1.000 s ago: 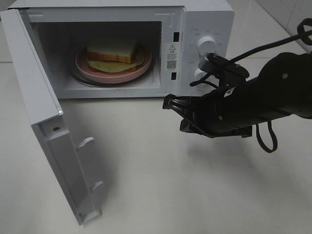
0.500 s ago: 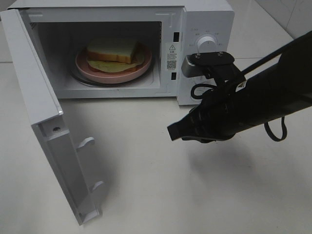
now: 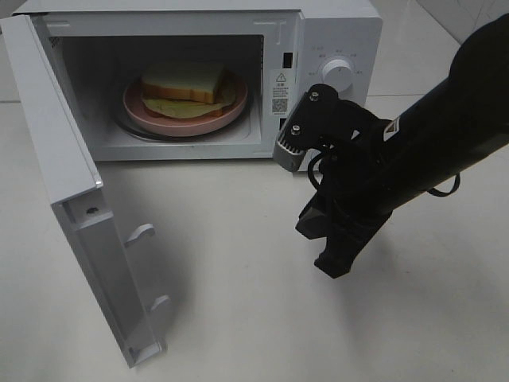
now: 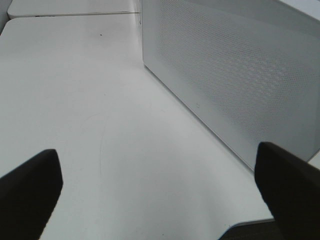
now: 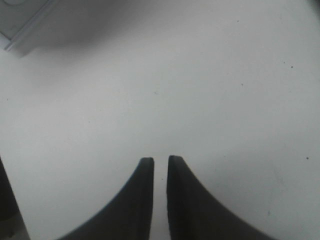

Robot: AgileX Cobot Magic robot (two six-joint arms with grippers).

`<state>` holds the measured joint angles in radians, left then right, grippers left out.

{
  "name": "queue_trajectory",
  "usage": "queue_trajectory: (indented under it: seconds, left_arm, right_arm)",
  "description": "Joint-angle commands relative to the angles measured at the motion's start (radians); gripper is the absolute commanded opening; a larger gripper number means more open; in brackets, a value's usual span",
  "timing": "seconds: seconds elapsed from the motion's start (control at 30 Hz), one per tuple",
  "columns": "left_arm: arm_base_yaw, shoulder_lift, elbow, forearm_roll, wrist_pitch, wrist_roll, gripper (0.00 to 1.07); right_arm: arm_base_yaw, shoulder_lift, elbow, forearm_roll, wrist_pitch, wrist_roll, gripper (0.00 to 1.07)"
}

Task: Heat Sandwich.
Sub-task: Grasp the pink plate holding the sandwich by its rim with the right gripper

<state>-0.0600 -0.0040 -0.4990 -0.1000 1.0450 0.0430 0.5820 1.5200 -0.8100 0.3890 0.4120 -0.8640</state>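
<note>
The sandwich (image 3: 184,82) lies on a round pink plate (image 3: 137,110) inside the open white microwave (image 3: 338,36), on its turntable. In front of the control panel, my right gripper (image 3: 332,269) points down at the table, well clear of the cavity. The right wrist view shows its two dark fingers (image 5: 142,200) almost together, with only a thin slit and nothing between them. My left gripper (image 4: 160,195) is out of the high view. Its fingers (image 4: 30,190) stand wide apart and empty beside a perforated white wall of the microwave (image 4: 235,75).
The microwave door (image 3: 71,207) hangs wide open toward the front left, reaching close to the table's near edge. Two dials (image 3: 339,72) sit on the right panel, partly behind my right arm. A corner of the door (image 5: 22,27) shows in the right wrist view.
My right arm has swung round: the gripper pointed left toward the cavity, and now points down at the table, a little lower and to the right. Its fingers have parted slightly. The sandwich has not moved.
</note>
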Motion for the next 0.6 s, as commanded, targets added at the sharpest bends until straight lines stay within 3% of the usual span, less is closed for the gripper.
queue_trajectory:
  seconds: [0.03,0.3,0.43,0.47,0.5,0.57,0.6]
  left_arm:
    - [0.002,-0.023,0.003,0.002,-0.008,-0.005,1.03]
    - [0.002,-0.023,0.003,0.002,-0.008,-0.005,1.03]
    - [0.002,-0.023,0.003,0.002,-0.008,-0.005,1.03]
    - [0.002,-0.023,0.003,0.002,-0.008,-0.005,1.03]
    - [0.002,-0.023,0.003,0.002,-0.008,-0.005,1.03]
    - [0.002,-0.023,0.003,0.002,-0.008,-0.005,1.03]
    - [0.002,-0.023,0.003,0.002,-0.008,-0.005,1.03]
  right_arm:
    - [0.001,-0.006,-0.039,-0.044,0.065,-0.135,0.15]
    - [0.001,-0.006,-0.124,-0.138,0.162,-0.264,0.2]
    - [0.001,-0.006,-0.176,-0.201,0.202,-0.257,0.42]
    - [0.001,-0.006,-0.176,-0.201,0.202,-0.257,0.42]
    - [0.001,-0.006,-0.186,-0.204,0.202,-0.253,0.56]
    - [0.001,-0.006,-0.193,-0.205,0.202,-0.253,0.72]
    - [0.001,-0.006,-0.193,-0.205,0.202,-0.253,0.72]
